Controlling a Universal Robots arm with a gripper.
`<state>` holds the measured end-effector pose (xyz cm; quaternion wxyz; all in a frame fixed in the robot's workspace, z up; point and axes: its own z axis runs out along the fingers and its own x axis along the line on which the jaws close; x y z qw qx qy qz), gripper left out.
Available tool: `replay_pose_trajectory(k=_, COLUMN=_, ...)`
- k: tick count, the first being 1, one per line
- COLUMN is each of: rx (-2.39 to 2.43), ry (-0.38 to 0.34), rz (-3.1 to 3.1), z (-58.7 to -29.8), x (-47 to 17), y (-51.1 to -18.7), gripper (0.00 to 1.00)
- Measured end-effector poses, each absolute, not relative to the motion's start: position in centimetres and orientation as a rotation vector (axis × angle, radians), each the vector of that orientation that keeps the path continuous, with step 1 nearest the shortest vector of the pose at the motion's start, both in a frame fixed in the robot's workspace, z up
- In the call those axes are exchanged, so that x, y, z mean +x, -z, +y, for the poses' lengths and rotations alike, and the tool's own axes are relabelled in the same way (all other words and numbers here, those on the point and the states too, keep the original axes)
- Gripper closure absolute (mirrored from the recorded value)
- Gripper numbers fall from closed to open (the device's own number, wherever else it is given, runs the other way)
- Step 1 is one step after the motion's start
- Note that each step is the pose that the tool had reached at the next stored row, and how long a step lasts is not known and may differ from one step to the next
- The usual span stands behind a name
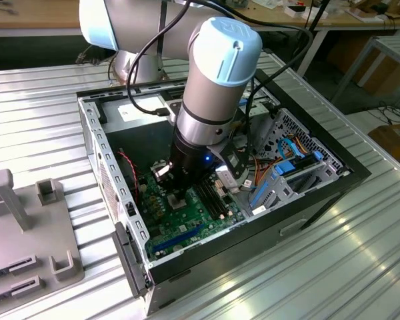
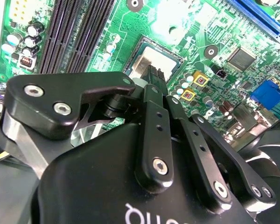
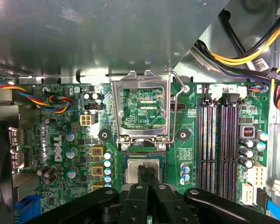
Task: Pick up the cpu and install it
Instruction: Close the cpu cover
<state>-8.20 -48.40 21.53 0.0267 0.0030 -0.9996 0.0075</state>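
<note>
In the first wrist view the tool [image 3: 147, 173] stands over the cpu [image 3: 132, 170], its 2 black fingers [image 3: 143, 175] pressed narrow together with their tips down on the silver top. The tool's dark links cut off the near part of the chip, so its near edge is hidden. Whether the chip is fully seated in the socket cannot be made out.

In the second wrist view the same fingers [image 2: 155, 76] meet on the pale cpu [image 2: 149, 56], which lies inside the dark socket frame [image 2: 141, 43]. The tool's body covers most of the near ground here.

Just beyond the chip, the socket's metal load plate [image 3: 142, 109] stands swung open and upright, with its wire lever [image 3: 177, 100] raised beside it. The green motherboard [image 3: 65, 140] spreads around, with 4 memory slots [image 3: 219, 140] to one side and bundled coloured wires [image 3: 56, 100] toward the other.

In the exterior view the arm [image 1: 213, 87] reaches down into the open computer case [image 1: 120, 200] on the ribbed metal worktop [image 1: 33, 120]. The arm's wrist blocks only part of the socket and chip. A grey fixture [image 1: 27, 220] sits at the exterior view's left, partly cut off.
</note>
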Motion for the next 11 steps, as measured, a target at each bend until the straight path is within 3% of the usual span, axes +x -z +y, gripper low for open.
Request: replay_pose_trajectory(k=11, rx=0.012, ry=-0.023, rz=-3.085, z=-48.3, x=-4.8, y=-21.4, gripper=0.89)
